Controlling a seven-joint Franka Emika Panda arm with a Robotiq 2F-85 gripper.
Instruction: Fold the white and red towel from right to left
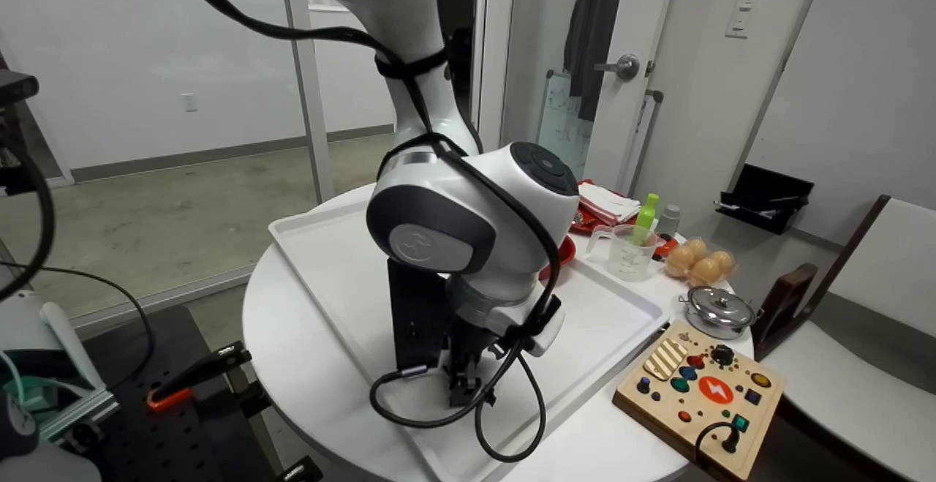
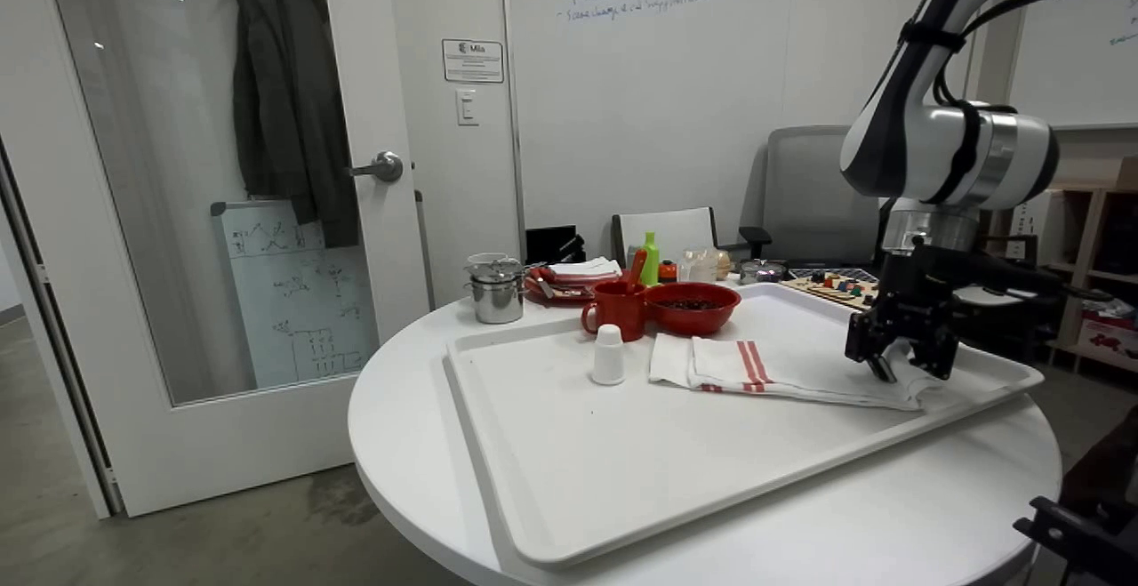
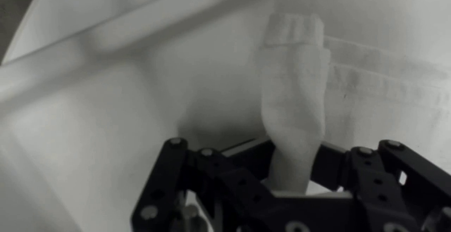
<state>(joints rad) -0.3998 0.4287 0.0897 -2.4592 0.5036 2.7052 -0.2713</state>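
The white and red towel (image 2: 800, 371) lies folded in a long strip on the white tray, with red stripes near its end beside the red bowl. My gripper (image 2: 907, 368) points down at the towel's opposite end. In the wrist view the gripper (image 3: 296, 151) has its fingers pressed on both sides of a raised, bunched part of the towel (image 3: 294, 87). The rest of the towel lies flat to the right there. In an exterior view the arm hides the towel, and the gripper (image 1: 464, 387) shows low over the tray.
The white tray (image 2: 622, 444) has a raised rim. A red bowl (image 2: 693, 308), red mug (image 2: 620, 310) and white cup (image 2: 609, 357) stand near the towel. A red plate with folded cloth (image 2: 582, 270), metal pot (image 2: 498, 293) and wooden button board (image 1: 702, 394) stand around the tray.
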